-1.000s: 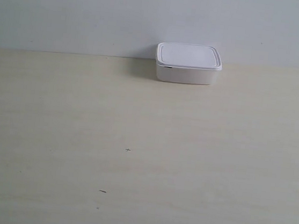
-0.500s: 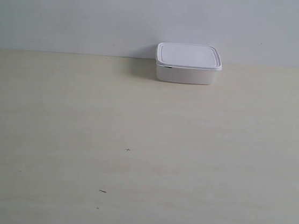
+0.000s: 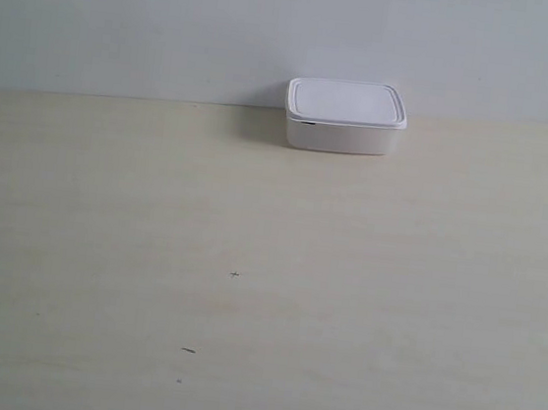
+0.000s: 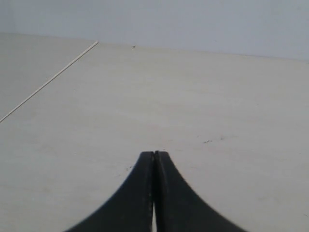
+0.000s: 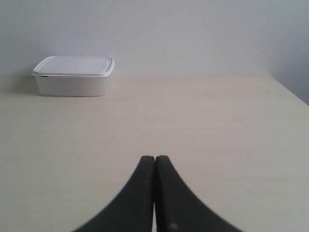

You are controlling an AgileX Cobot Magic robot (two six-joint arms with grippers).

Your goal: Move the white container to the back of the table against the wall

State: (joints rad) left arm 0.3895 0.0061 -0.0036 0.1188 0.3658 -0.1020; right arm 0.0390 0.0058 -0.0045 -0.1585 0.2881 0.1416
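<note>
- The table (image 3: 342, 302) is spreading wide and pale ahead of both grippers. Only a few tiny dark specks (image 3: 234, 275) are lying on its open middle in the exterior view.
- The wall (image 3: 176, 26) is rising plain and smooth along the table's far edge, closing off the room at the back.
- In the right wrist view, the table's side edge (image 5: 289, 94) is running away towards the wall, off to one side of the jaws and well ahead of them.
- In the left wrist view, a thin pale line (image 4: 48, 82) is slanting across the surface, ahead of the jaws and to one side. Whether it is a seam or an edge cannot be told.
- The white container (image 3: 344, 117) is sitting flat at the back of the table at the foot of the wall, with its lid on. Whether it is actually touching the wall cannot be told.
- Its long axis is running along the wall, and one long side is facing the open table.
- The right gripper (image 5: 154, 159) is hovering well above the table with its jaws pressed together on nothing. The container is lying well ahead of the tips and off to one side, well apart from them.
- The left gripper (image 4: 154, 157) is likewise holding its jaws pressed together, pinching nothing, with bare table lying ahead of the tips.
</note>
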